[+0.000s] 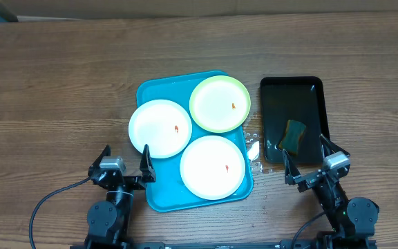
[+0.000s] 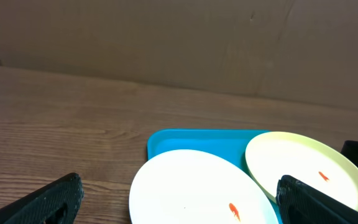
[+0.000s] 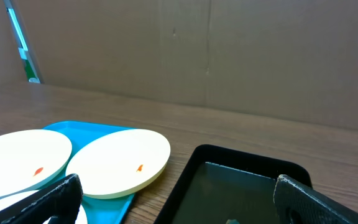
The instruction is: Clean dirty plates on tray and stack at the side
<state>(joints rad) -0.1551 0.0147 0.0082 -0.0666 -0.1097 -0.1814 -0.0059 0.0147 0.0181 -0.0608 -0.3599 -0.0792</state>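
Three plates lie on the turquoise tray [image 1: 159,197]; both tools are spread wide and hold nothing.
The left white plate [image 1: 160,128] overhangs the tray's left rim, just beyond the left tool [image 1: 125,155]. The front white plate [image 1: 213,167] and green plate [image 1: 220,104] lie further right. The right tool [image 1: 304,150] is at the near end of a black tray [image 1: 292,86] holding a sponge [image 1: 295,135] on the tabletop [image 1: 54,90].

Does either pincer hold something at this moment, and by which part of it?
Nothing is held: the left pincer and the right pincer both stand open and empty.
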